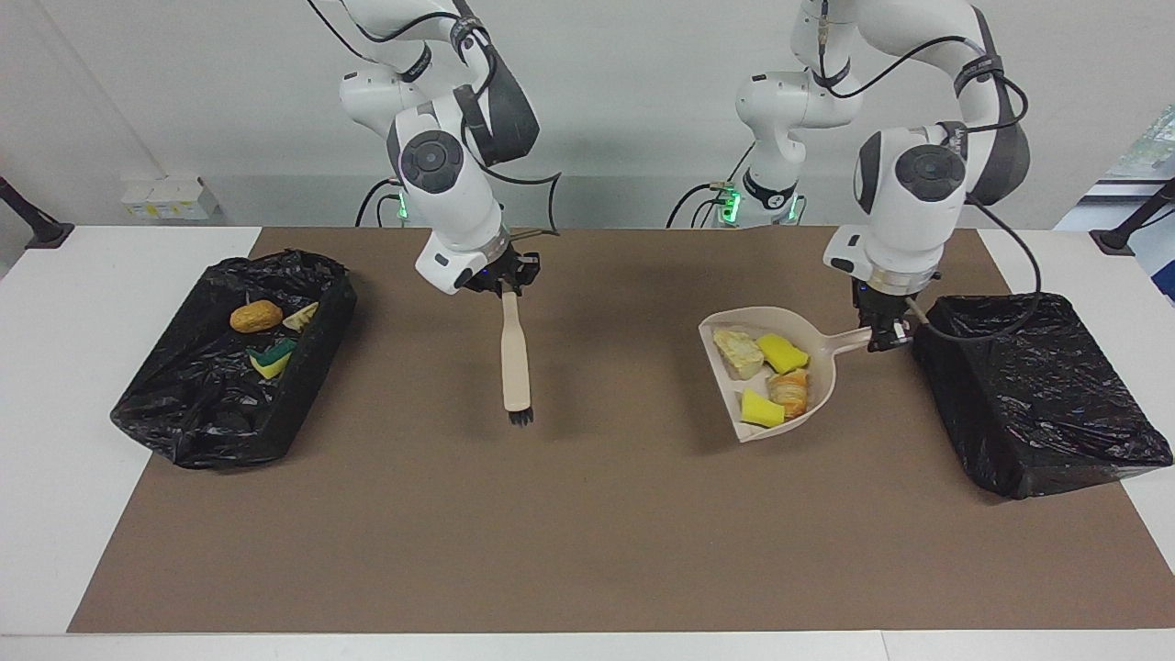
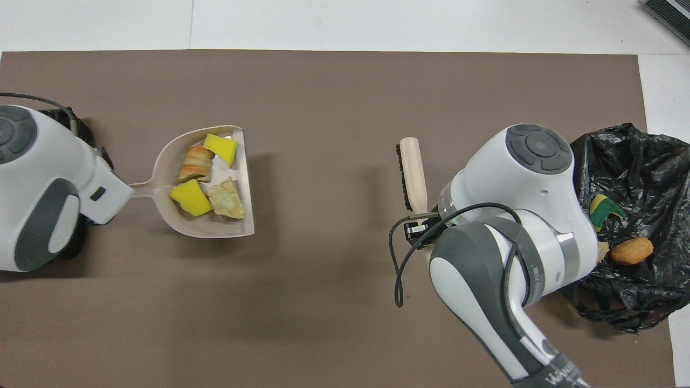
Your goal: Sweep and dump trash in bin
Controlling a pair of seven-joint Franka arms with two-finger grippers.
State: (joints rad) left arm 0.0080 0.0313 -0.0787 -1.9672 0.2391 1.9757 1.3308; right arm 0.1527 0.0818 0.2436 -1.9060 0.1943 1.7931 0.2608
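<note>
Here the left end effector (image 1: 883, 338) is pinched on the end of the handle of the beige dustpan (image 1: 808, 395), which it carries in the air over the brown mat (image 1: 587, 514), just beside the black-lined bin (image 1: 1037, 395) at the left arm's end of the tabletop (image 1: 55, 514). The pan extends from this end effector toward the middle of the mat, its open lip on the side away from the fingers. Four pieces of trash lie in the pan: a pale crumbly chunk (image 1: 739, 352), a yellow sponge piece (image 1: 782, 352), an orange-brown layered lump (image 1: 790, 391) and a second yellow sponge piece (image 1: 762, 408).

The right end effector (image 1: 503, 283) is pressed shut on the handle of the beige hand brush (image 1: 515, 360), which sticks out roughly level from it, clear of the mat. The second black-lined bin (image 1: 229, 386), toward the right arm's end, holds an orange-brown lump (image 1: 256, 317), a pale chunk (image 1: 300, 318) and a green-backed sponge (image 1: 271, 358).

The facing view shows both grips and the height of both tools. In the overhead view the wrist housings cover both end effectors and most of the bin beside the left one; that view shows the layout inside the pan and the bristle strip along the brush.

Both forearms come down steeply from raised elbows, wrists pointing downward.
</note>
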